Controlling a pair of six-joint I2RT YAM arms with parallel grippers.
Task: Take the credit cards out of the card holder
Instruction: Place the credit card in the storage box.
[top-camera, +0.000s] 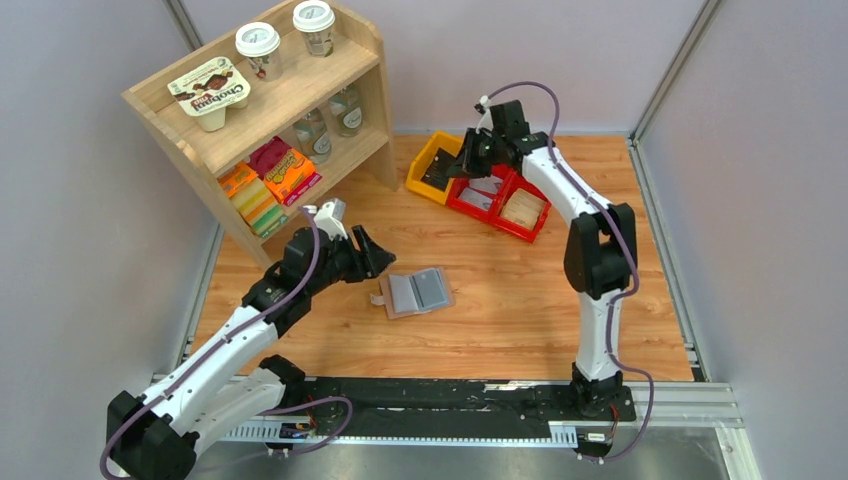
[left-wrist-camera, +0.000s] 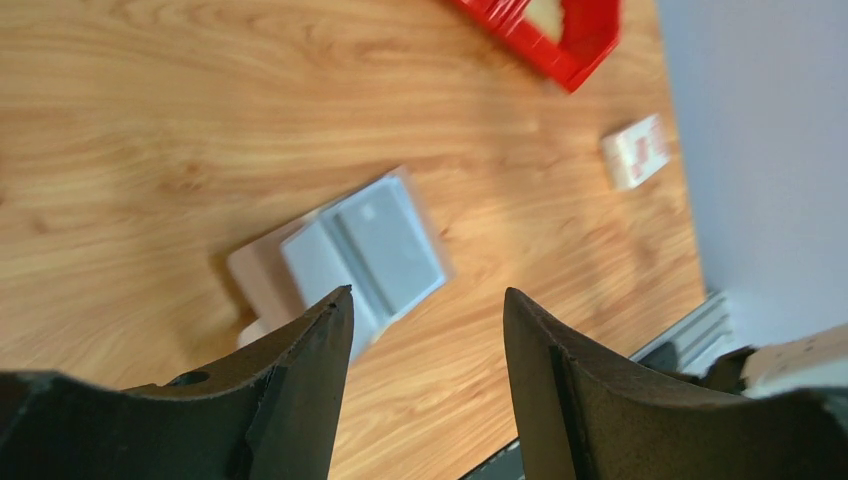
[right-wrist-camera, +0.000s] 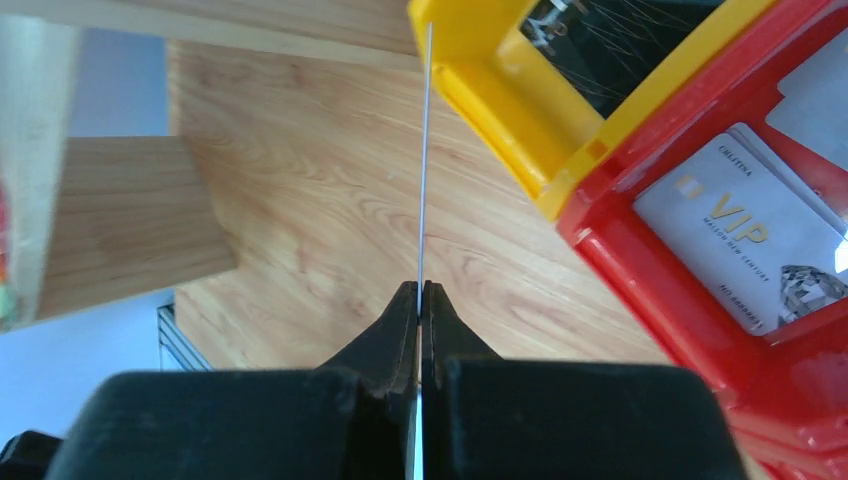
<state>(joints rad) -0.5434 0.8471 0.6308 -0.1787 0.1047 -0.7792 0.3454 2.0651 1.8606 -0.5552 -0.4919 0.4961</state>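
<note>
The blue-grey card holder (top-camera: 418, 292) lies open and flat on the wooden table, two panels side by side with a small clear tab at its left edge. It also shows in the left wrist view (left-wrist-camera: 365, 255), blurred, with a pale grey card face in one panel. My left gripper (top-camera: 375, 255) is open and empty, just left of and above the holder (left-wrist-camera: 428, 300). My right gripper (top-camera: 462, 160) is at the back by the bins, shut on a thin pale credit card (right-wrist-camera: 425, 150) seen edge-on, next to the yellow bin's corner. A pale VIP card (right-wrist-camera: 745, 240) lies in the red bin.
A yellow bin (top-camera: 435, 165) and red bins (top-camera: 500, 200) stand at the back centre, one with brownish cards. A wooden shelf (top-camera: 270, 110) with cups and packets stands at the back left. A pink-white packet (left-wrist-camera: 637, 152) lies near the right wall.
</note>
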